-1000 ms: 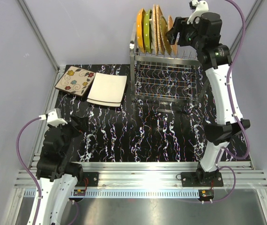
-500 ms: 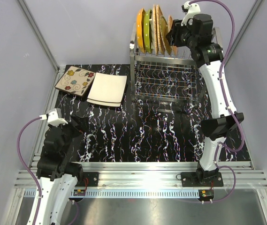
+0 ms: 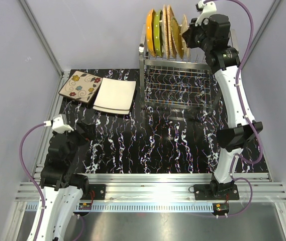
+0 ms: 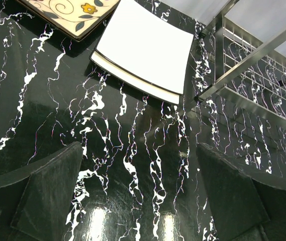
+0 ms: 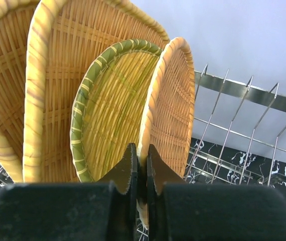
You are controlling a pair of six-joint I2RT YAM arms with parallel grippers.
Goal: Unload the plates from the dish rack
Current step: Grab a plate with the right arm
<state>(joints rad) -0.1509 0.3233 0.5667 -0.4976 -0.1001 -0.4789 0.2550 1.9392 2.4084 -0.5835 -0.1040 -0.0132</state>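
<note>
Wicker plate (image 5: 172,100) is now clamped — the right end effector (image 5: 141,153) has closed on the rim just ahead — ready for lifting off the dish rack (image 5: 243,95).

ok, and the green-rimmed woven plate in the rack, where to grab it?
Pinch its free rim, edge-on from above the rack. The green-rimmed plate stands on edge between a taller woven plate and the end plate, so its faces are blocked; only the thin rim is reachable. Likely easier once the right hand, shut on the end plate, lifts that out.
</note>
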